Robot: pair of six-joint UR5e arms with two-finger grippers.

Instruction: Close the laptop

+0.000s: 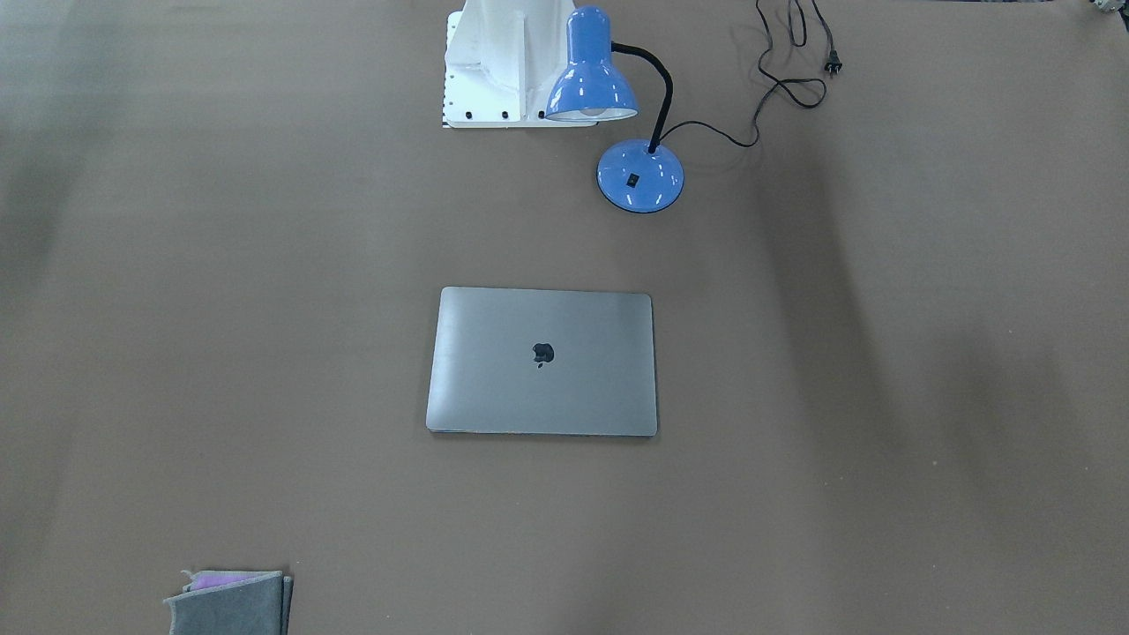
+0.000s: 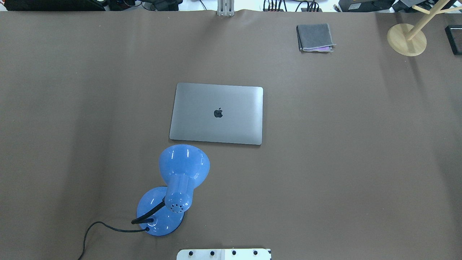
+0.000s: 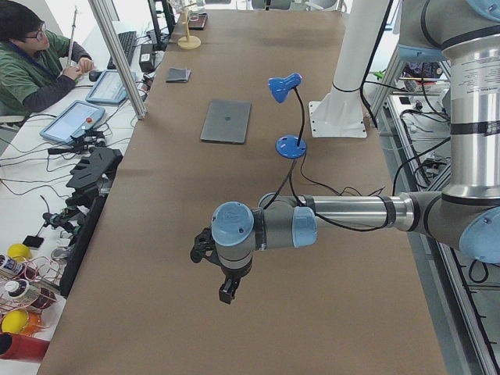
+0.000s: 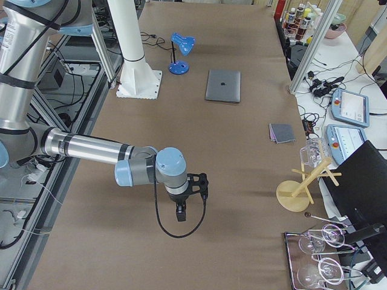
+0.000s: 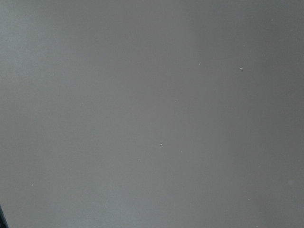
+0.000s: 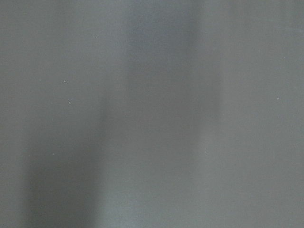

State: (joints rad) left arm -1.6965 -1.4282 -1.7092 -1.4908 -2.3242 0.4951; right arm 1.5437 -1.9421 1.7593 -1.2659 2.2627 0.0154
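Two arms hover over the tabletop's point(image 2: 343, 144) far ends. On the left arm point(image 3: 344, 212), I cannot tell if the jaws are spread or pressed together. A blue lamp point(image 2: 184, 162) stands near the laptop point(image 2: 216, 113), which lies closed and flat mid-tabletop. On the right arm point(image 4: 91, 147), the jaws likewise cannot be read.

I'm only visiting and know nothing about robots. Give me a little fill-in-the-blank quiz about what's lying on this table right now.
1. The laptop lies flat and is fully ____.
2. The dark logo on top of it is shaped like an ____.
3. The desk lamp standing near it is ____ in colour.
4. The folded cloth is mostly ____.

Missing words: closed; apple; blue; grey.
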